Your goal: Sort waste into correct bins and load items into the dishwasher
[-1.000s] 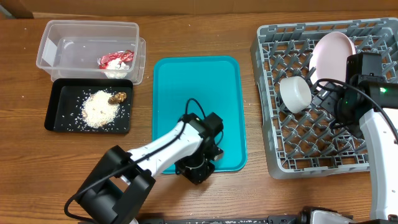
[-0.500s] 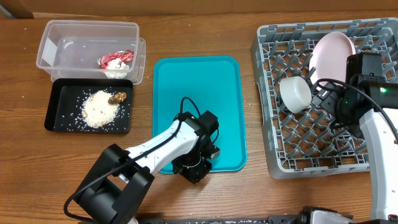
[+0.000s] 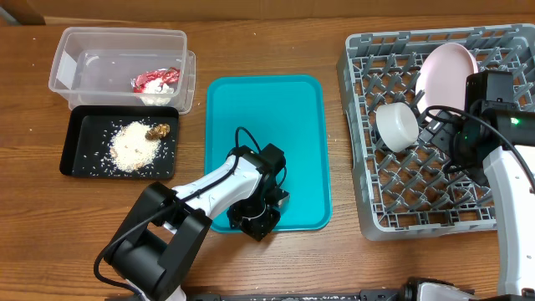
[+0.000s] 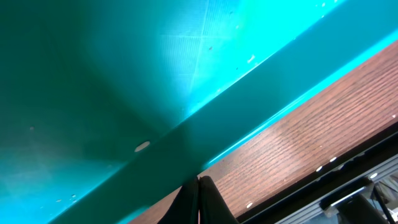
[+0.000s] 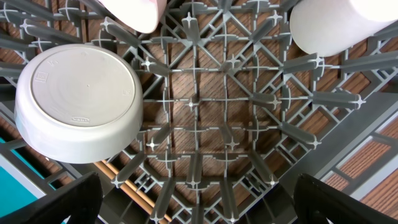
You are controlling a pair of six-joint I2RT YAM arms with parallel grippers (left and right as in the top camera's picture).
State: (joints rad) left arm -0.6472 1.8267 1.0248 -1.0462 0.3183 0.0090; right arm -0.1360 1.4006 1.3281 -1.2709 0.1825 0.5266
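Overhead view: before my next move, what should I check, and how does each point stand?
1. Left gripper shut and empty: ok.
2. Right gripper open over the grey plastic pegged dish rack: ok.
3. Crumpled red-and-white wrapper inside the clear plastic tub: ok.
4. White rice grains and small brown lump on the shallow black tray: ok.
5. Teal plastic serving tray cleared: not ok, small white speck by its rim.
6. Thin wooden chopsticks seated in the rack: cannot tell.
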